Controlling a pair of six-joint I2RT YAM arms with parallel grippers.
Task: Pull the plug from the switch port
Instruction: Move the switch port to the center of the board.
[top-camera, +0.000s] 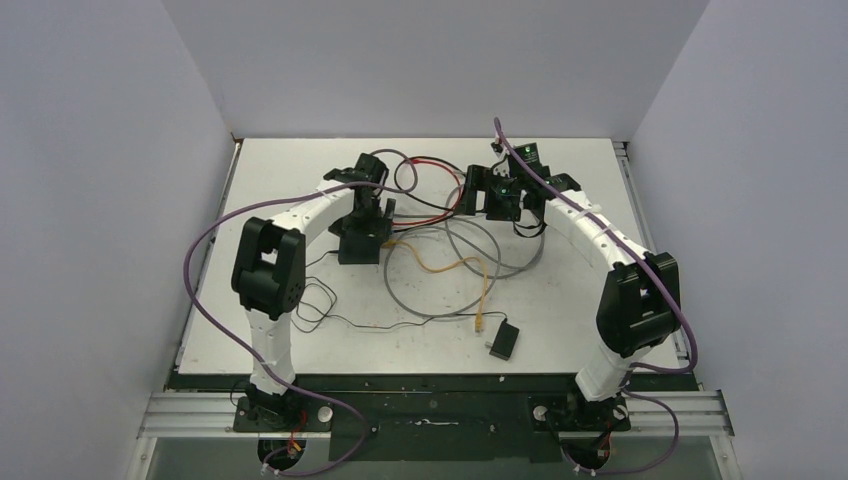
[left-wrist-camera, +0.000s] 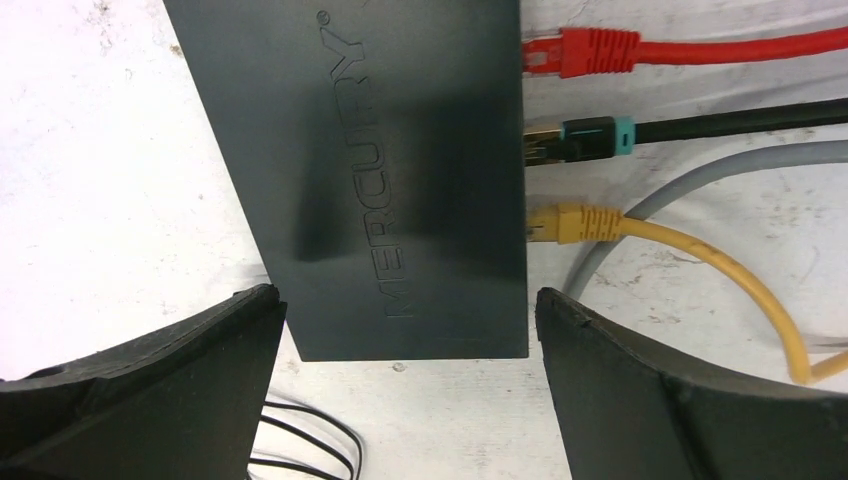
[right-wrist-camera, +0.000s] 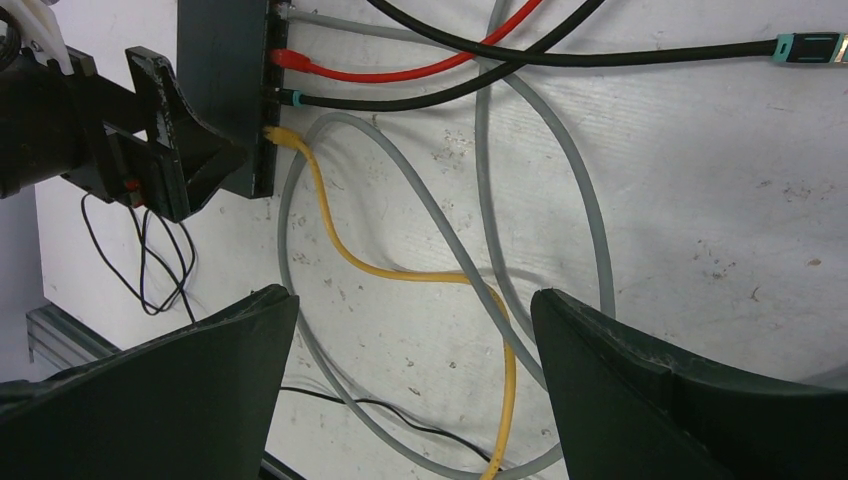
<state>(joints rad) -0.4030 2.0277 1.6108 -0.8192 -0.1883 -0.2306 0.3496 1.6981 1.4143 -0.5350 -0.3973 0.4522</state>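
switch (left-wrist-camera: 380, 150) end lies within wide-open left end effector (left-wrist-camera: 405, 300); right end effector (right-wrist-camera: 412, 300) wide open, empty.

left gripper (top-camera: 366, 212): above flat matte-black switch box (top-camera: 358, 250)
thin yellow cable (top-camera: 485, 295): curls across white tabletop (top-camera: 570, 300)
small black adapter block (top-camera: 503, 341): near front edge
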